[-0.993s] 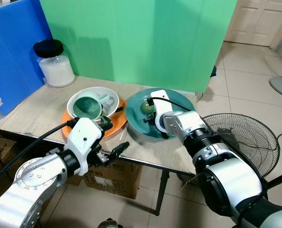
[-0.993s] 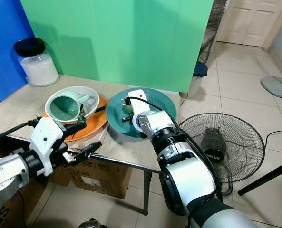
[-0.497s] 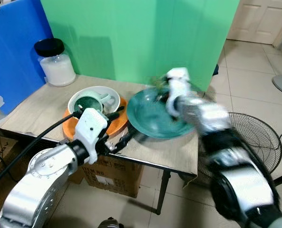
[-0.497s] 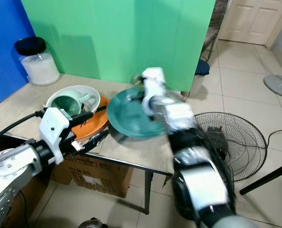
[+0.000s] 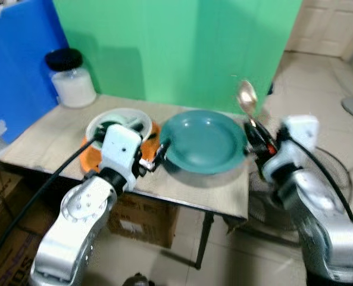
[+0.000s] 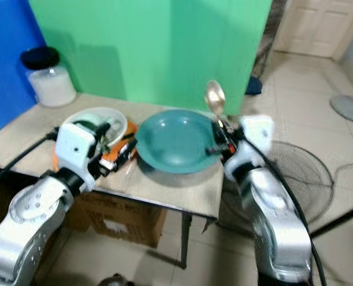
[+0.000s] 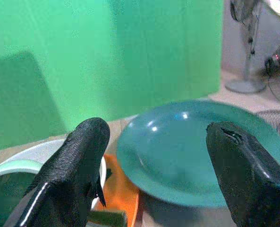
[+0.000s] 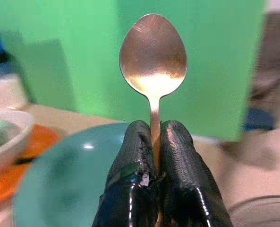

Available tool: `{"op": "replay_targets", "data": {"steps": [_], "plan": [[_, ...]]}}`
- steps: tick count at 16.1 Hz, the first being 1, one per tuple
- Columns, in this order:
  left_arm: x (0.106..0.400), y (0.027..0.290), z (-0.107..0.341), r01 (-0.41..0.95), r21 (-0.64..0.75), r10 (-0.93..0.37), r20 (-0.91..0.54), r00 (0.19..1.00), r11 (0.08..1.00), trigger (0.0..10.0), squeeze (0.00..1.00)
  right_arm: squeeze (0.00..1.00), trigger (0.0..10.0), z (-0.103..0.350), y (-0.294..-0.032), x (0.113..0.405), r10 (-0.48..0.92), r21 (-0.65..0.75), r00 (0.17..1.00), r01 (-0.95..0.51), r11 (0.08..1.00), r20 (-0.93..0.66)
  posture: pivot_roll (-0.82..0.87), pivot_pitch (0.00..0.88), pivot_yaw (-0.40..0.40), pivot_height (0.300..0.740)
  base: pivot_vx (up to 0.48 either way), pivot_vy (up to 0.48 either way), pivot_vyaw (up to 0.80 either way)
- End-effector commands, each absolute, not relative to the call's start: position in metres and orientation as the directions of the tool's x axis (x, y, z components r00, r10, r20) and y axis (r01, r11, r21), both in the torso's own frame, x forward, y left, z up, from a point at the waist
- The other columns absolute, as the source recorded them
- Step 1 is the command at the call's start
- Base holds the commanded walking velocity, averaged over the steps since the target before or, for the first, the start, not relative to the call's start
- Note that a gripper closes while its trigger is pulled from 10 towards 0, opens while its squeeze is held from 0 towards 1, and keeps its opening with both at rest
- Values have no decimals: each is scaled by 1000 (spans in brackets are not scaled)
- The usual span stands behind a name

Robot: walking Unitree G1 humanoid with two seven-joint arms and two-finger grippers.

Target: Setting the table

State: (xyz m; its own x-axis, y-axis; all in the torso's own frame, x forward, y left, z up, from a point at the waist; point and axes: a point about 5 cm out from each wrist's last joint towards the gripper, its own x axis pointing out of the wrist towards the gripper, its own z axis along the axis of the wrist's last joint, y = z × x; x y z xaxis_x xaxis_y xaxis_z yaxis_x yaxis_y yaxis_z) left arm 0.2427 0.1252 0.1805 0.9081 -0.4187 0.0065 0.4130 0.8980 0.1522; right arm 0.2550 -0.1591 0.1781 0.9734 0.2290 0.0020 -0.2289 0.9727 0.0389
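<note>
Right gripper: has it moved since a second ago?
Yes. The right gripper, shut on the spoon, was over the teal plate a second ago; it now holds the spoon upright off the plate's right rim, beyond the table edge.

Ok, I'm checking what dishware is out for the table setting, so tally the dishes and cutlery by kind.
Plates: 2 (teal plate, orange plate)
Bowls: 1 (white bowl)
Mugs: 1 (green mug)
Spoons: 1 (spoon, gripped upright by the right gripper)
Total: 5

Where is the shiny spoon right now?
The spoon is pinched upright in the right gripper, held in the air at the right edge of the teal plate.
</note>
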Motion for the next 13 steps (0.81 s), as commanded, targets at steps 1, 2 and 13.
{"op": "replay_targets", "data": {"steps": [1, 2, 13], "plan": [[243, 130, 183, 362, 165, -371, 28, 928, 917, 10000, 0, 0, 10000, 186, -157, 252, 198, 18, 979, -199, 980, 45, 114, 0, 16, 740, 0, 0, 0], [244, 131, 180, 345, 163, -353, 22, 935, 924, 10000, 0, 0, 10000, 184, -159, 251, 159, 33, 987, -160, 987, 32, 110, 0, 19, 740, 0, 0, -800], [244, 135, 170, 297, 182, -300, -6, 954, 938, 10000, 0, 0, 10000, 172, -170, 237, 13, 107, 998, -6, 994, -67, 98, 0, 21, 740, 0, 0, -800]]}}
